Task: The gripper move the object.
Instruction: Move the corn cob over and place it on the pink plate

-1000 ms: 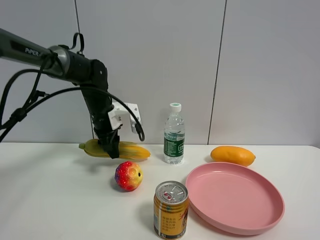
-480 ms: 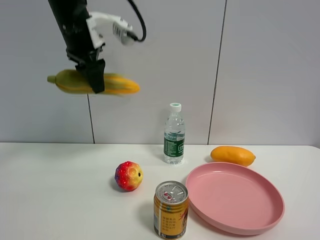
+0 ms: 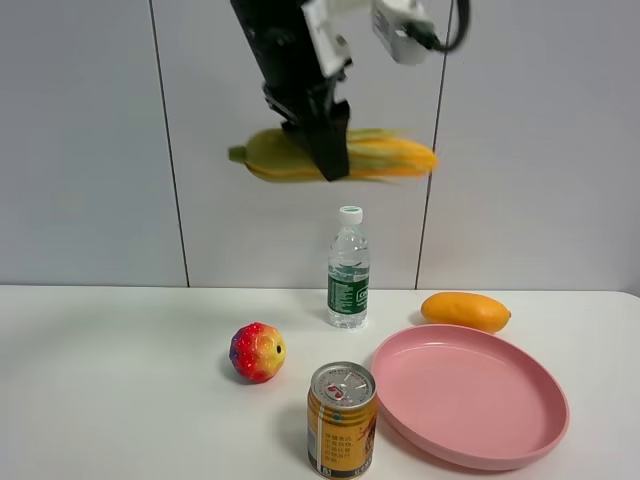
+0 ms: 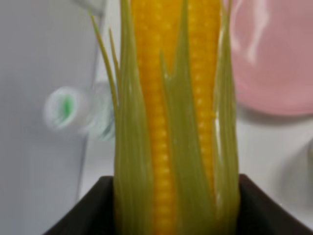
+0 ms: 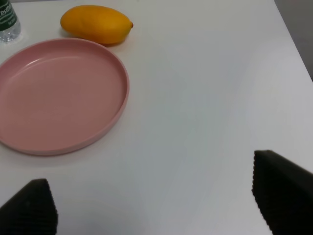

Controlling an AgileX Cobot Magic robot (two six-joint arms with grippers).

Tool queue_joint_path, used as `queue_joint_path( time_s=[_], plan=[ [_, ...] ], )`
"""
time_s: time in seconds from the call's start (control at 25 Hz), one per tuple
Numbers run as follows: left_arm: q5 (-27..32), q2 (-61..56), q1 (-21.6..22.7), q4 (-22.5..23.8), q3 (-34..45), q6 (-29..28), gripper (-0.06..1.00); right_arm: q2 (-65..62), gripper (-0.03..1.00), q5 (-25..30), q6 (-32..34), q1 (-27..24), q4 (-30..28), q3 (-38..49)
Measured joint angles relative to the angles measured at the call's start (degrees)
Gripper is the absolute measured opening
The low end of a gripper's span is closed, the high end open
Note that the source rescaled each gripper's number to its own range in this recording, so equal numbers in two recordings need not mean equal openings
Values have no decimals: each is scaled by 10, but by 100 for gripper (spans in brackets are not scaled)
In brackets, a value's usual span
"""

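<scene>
One corn cob (image 3: 388,157) between left fingers (image 3: 325,150), above the green-labelled bottle (image 3: 348,272)

Bright, even light; shadows on the white bench (image 3: 120,400) are faint and soft. In the high view the corn cob (image 3: 380,155) smears with motion blur toward 3 o'clock. The left wrist view is soft throughout: the bottle (image 4: 68,107) and pink plate (image 4: 279,63) behind the cob are blurred, and the plate shows pale glare streaks.
</scene>
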Motion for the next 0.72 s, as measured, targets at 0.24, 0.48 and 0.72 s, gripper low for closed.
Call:
queue_joint_path(
  time_s=[0.24,0.48,0.72],
  plan=[
    [-54,111,-40,-16,0,12,1,0,100,0,0,0,0,0],
    [-108,175,-55,-19,0,27,1,0,100,0,0,0,0,0],
    [-119,207,-55,-35,0,35,1,0,100,0,0,0,0,0]
  ],
)
